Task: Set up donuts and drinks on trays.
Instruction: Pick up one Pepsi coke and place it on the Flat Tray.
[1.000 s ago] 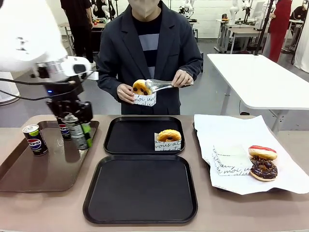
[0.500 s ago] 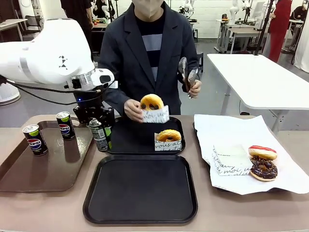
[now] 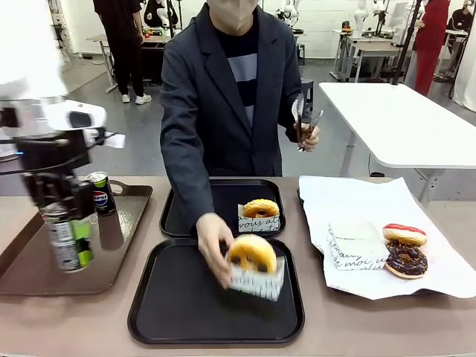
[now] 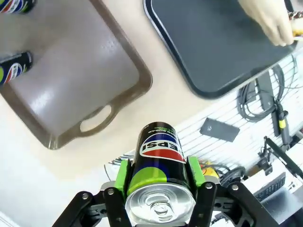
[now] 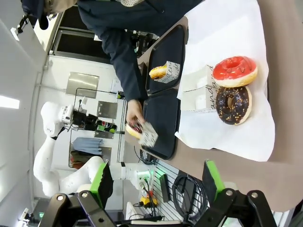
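Note:
My left gripper (image 3: 71,249) is shut on a Pepsi can (image 3: 63,227) and holds it upright above the left part of the brown tray (image 3: 111,256). In the left wrist view the green pads (image 4: 124,174) clamp the can (image 4: 158,161) on both sides. A person's hand (image 3: 212,242) holds a sleeved donut (image 3: 254,262) above the near black tray (image 3: 171,305). Another sleeved donut (image 3: 260,211) sits on the far black tray (image 3: 197,204). My right gripper (image 5: 156,182) is open and holds nothing, high above the table's right end.
A second can (image 3: 99,193) stands at the back of the brown tray. On white paper (image 3: 349,201) at the right lie a red-iced donut (image 3: 404,233), a chocolate donut (image 3: 406,260) and empty sleeves (image 3: 355,245). The person's other hand holds tongs (image 3: 305,119) up.
My left gripper has carried the can from beside the far black tray leftward and nearer, over the brown tray. The person is lowering the donut toward the near black tray.

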